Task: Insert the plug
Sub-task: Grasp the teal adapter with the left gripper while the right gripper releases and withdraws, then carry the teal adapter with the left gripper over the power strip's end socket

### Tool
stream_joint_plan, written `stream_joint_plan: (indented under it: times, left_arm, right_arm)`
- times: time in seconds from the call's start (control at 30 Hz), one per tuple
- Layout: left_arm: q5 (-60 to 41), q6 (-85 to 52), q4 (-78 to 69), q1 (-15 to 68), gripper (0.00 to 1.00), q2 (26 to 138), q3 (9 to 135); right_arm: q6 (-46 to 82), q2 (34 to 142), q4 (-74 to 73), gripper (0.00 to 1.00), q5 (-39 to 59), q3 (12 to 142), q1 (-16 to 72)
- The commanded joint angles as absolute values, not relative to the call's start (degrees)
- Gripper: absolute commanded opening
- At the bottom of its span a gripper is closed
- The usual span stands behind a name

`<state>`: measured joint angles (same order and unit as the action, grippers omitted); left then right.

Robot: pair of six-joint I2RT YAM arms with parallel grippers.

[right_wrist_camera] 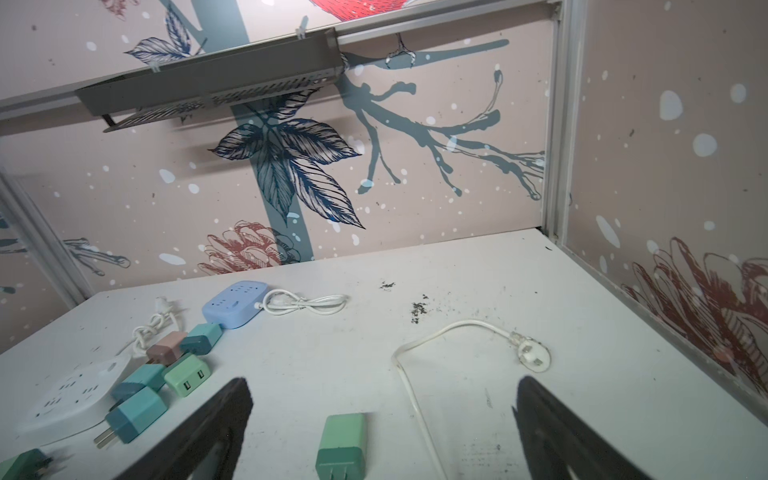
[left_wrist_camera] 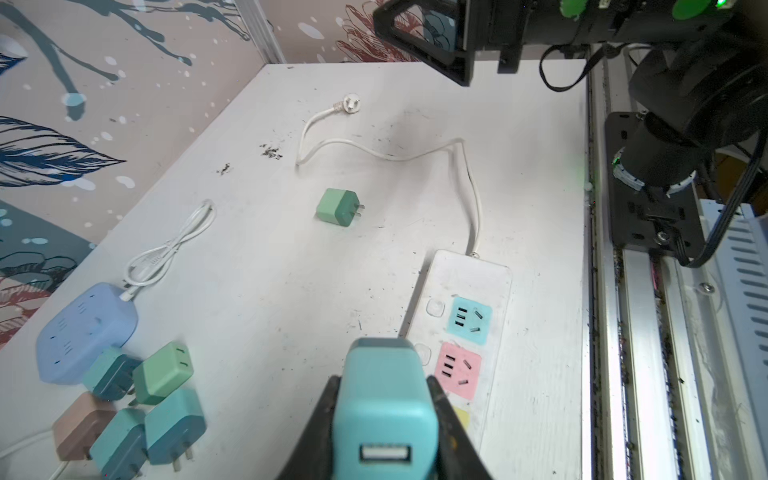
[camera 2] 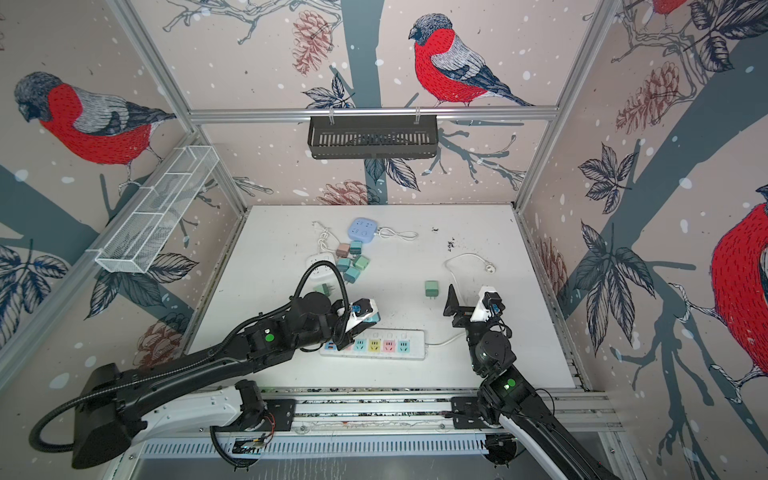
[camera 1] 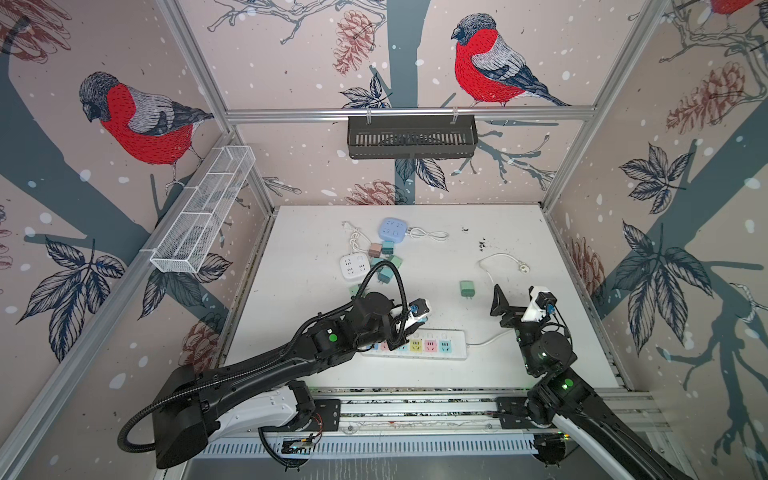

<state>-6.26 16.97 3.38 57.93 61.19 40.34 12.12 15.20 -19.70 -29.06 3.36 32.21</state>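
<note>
My left gripper (left_wrist_camera: 384,382) is shut on a teal USB plug (left_wrist_camera: 386,411), its USB port facing the wrist camera. In both top views the left gripper (camera 1: 415,318) (camera 2: 368,318) hangs over the back edge of the white power strip (camera 1: 455,347) (camera 2: 415,347). The left wrist view shows the plug beside the strip's pink socket (left_wrist_camera: 457,370), with a blue socket (left_wrist_camera: 468,320) beyond. My right gripper (right_wrist_camera: 382,386) (camera 1: 515,297) is open and empty, above the table right of the strip. A green plug (right_wrist_camera: 340,446) (camera 1: 467,288) lies flat on the table ahead of it.
Several loose plugs (camera 1: 384,259) are piled at the mid-left, between a blue socket hub (camera 1: 393,230) and a white one (camera 1: 354,266). The strip's cord ends in a white wall plug (camera 1: 524,268). A black basket (camera 1: 411,137) and a wire basket (camera 1: 203,208) hang on the walls.
</note>
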Motion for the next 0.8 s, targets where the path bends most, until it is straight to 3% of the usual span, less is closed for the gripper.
stream_joint_plan:
  times: [0.0,0.37,0.77]
  left_arm:
    - [-10.5,19.3,5.8,58.0,0.00,64.0,42.6]
    - [-12.9,24.9,6.6,61.0,0.00,76.6,47.4]
    - [-12.5,25.9,15.2,62.8,0.00,92.3,59.4]
  right_arm:
    - [18.1,16.1,-22.0,1.00,-31.8,1.2,28.6]
    - [24.0,5.9,-20.7,1.00,-22.0,-3.4,19.2]
    - [24.3,9.8,-22.3,1.00,-20.6,-2.6,18.6]
